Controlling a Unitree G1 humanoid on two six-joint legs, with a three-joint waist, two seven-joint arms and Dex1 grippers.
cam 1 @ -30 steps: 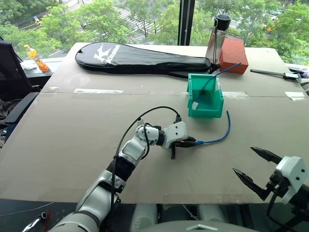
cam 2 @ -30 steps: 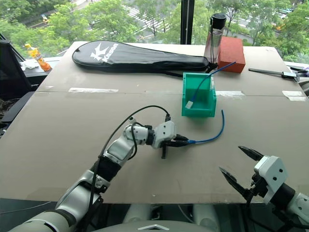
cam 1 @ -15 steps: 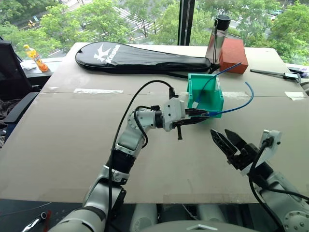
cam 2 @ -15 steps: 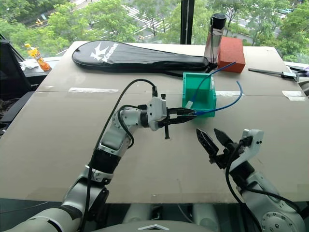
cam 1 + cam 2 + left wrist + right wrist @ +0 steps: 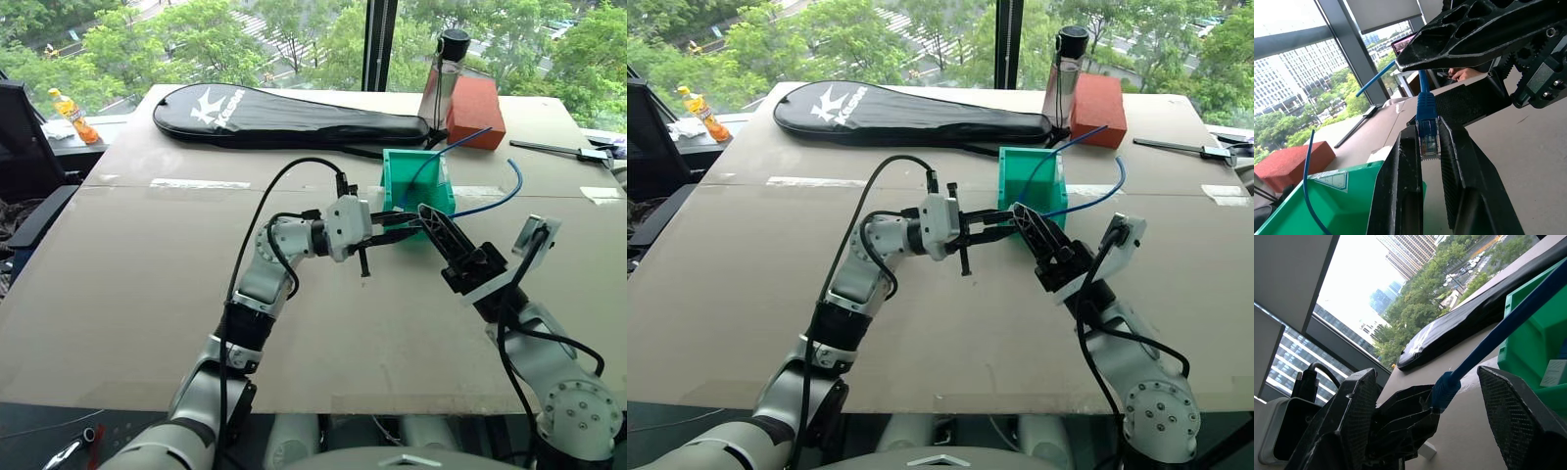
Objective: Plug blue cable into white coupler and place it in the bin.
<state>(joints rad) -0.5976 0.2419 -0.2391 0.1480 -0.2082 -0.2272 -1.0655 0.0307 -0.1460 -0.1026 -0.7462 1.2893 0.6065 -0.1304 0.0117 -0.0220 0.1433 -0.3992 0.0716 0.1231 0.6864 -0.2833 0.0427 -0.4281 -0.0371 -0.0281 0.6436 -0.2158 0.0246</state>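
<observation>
I hold the blue cable [image 5: 485, 204] in the left gripper [image 5: 407, 235], near the middle of the left eye frame. Its fingers are closed on the plug at the near end of the cable; in the left wrist view the blue-clear plug [image 5: 1428, 142] sits tightly between the two black fingers [image 5: 1400, 196]. From there the cable rises in an arc toward the right of the frame, above the table [image 5: 147, 284] and not lying on it.

The right gripper [image 5: 441, 240] is just beside the left one, slightly right of centre. Its fingers stand apart on both sides of the cable just behind the plug, and I judge they do not yet hold anything.

The bin [image 5: 416, 186] stands just behind the two grippers, a little above the centre of the frame. Inside it there is another blue cable [image 5: 446, 152] with a white block [image 5: 1552, 373] at its end. I think this block is another white coupler; the one for my cable lies on the table behind the left arm.

The step, as I judge it, is a handover or regrasp of the plug end. Next I should close the right fingers carefully on the cable, and only then release the left, otherwise the plug may slip or turn.
</observation>
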